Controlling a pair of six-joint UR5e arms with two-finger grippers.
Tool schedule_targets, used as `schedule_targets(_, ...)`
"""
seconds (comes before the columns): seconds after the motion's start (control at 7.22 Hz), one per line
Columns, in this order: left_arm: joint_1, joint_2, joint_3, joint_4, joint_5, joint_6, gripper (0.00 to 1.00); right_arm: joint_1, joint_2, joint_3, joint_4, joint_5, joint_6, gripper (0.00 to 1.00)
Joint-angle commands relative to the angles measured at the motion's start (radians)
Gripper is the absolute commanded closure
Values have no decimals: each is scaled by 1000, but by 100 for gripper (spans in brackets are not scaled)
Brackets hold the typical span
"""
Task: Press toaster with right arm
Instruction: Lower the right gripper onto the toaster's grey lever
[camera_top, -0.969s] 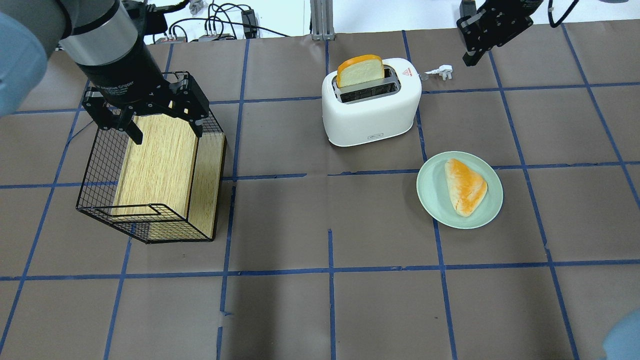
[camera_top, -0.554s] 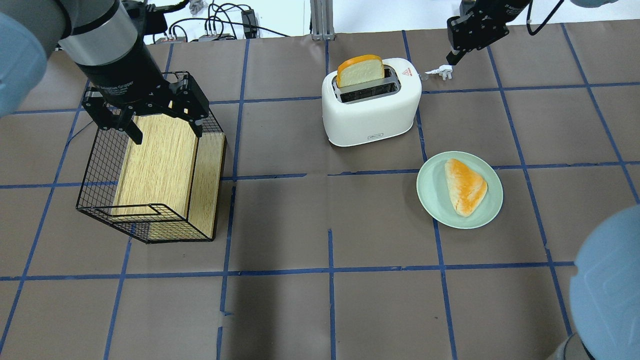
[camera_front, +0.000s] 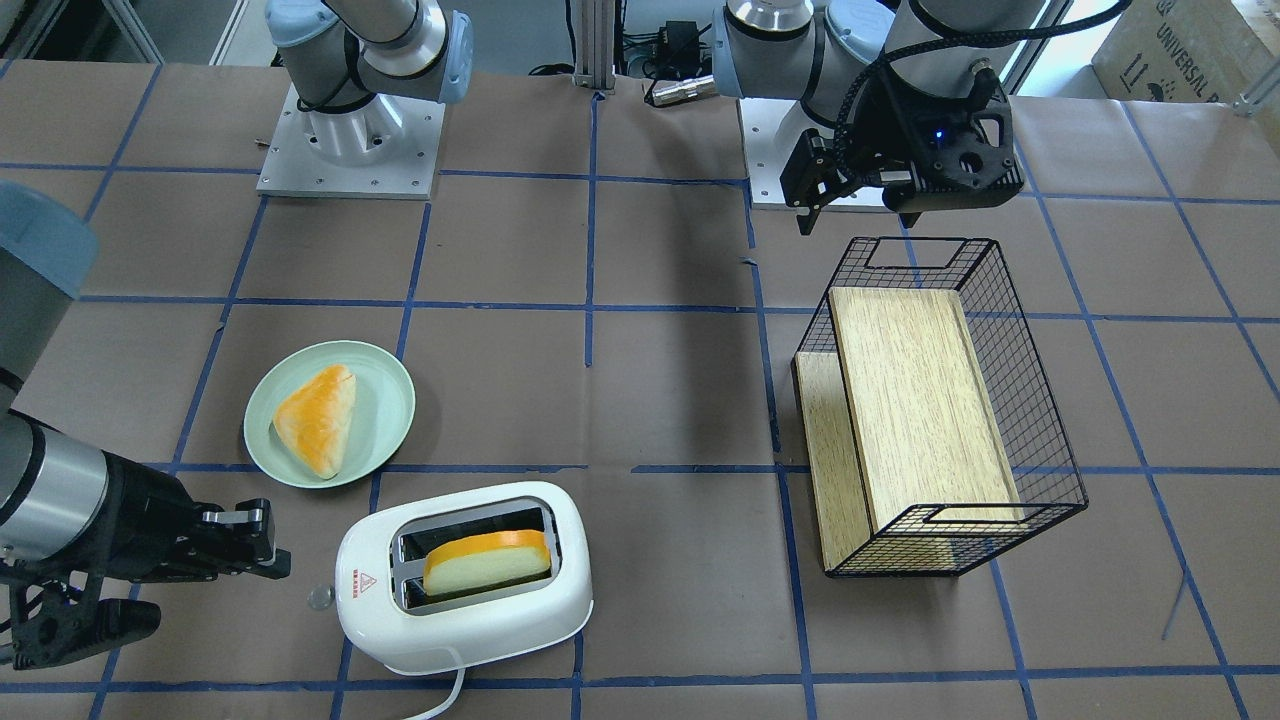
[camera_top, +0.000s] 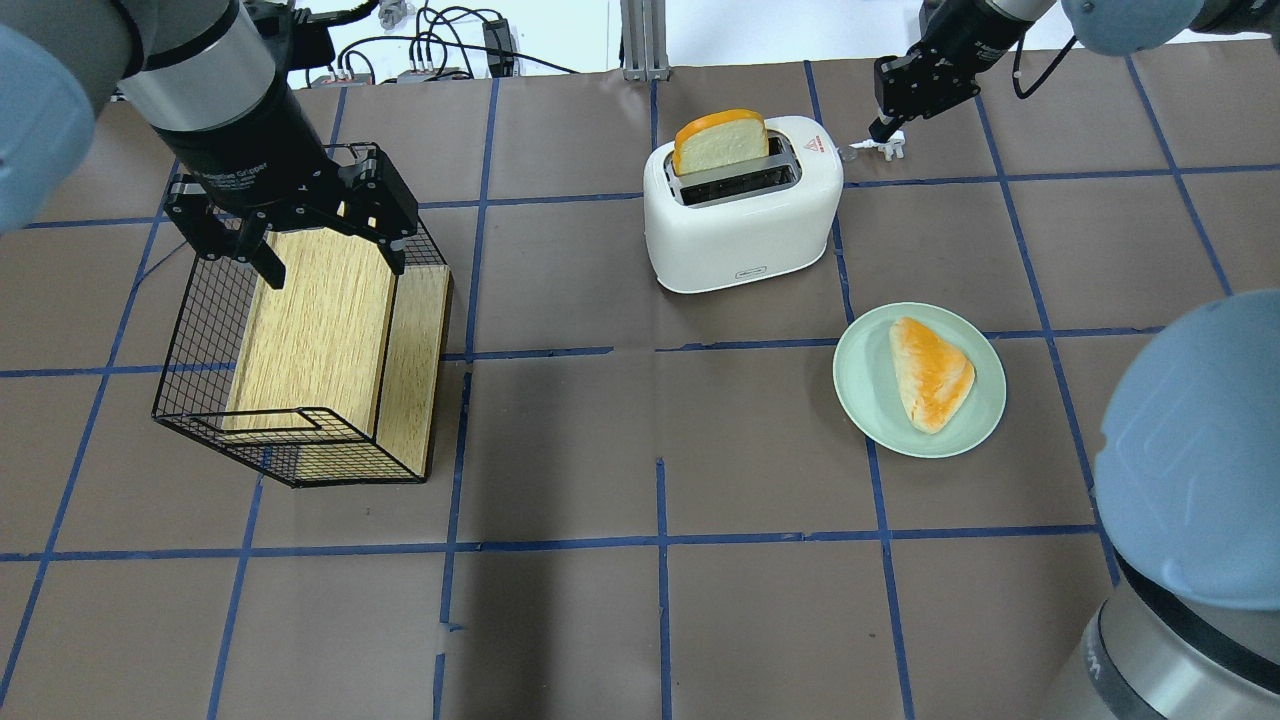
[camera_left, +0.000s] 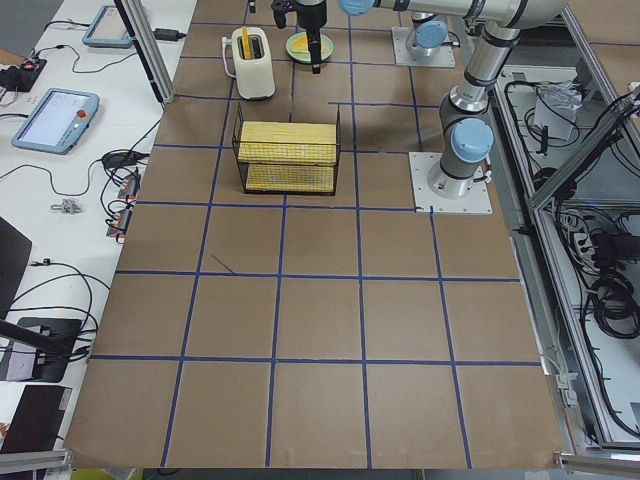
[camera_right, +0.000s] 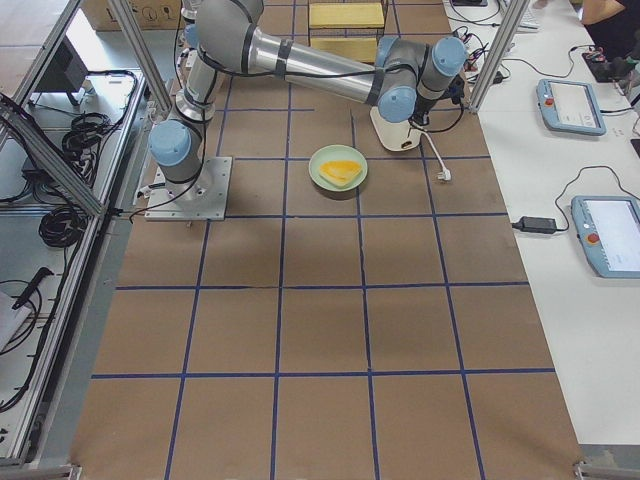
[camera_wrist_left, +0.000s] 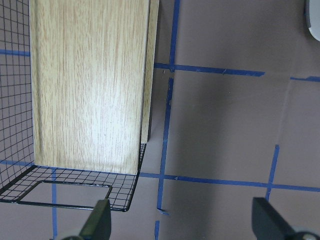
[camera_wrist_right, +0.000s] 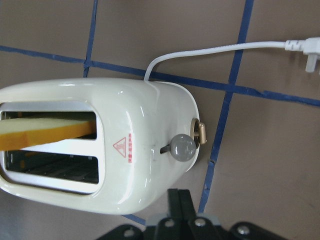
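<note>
White rounded plastic two-slot toaster (camera_top: 742, 215) stands on the brown paper-covered table (camera_top: 560, 450), on the side far from the robot and in the right half. It is just beyond the pale green plate (camera_top: 860, 400) that carries a triangular orange-glazed pastry (camera_top: 930, 372). An orange-crusted slice of bread (camera_top: 720, 140) stands high in one slot, so I judge the lever is up and the press not yet made.

The black right gripper (camera_top: 880, 128) has its thin fingers closed together on nothing. It hangs near the toaster's end face, pointed at the small clear lever knob (camera_wrist_right: 183, 147). To do this well I would centre the joined fingertips right over that knob, then drive straight down along its slot until it latches. Any sideways push could slide or tip such a light shell. I would also keep clear of the white cord (camera_wrist_right: 220, 48) lying beside it.

The black left gripper (camera_top: 330, 255) hovers spread wide and empty over the black wire basket (camera_top: 200, 400) holding a wooden board (camera_top: 320, 330), well apart.
</note>
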Motion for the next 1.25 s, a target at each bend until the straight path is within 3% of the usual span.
schedule_targets(0.0, 0, 0, -1, 0, 0, 0, 0, 5, 37, -44, 4, 10, 3, 95)
schedule_targets(1.11, 0, 0, 0, 0, 0, 0, 0, 13, 98, -46, 2, 12, 1, 95)
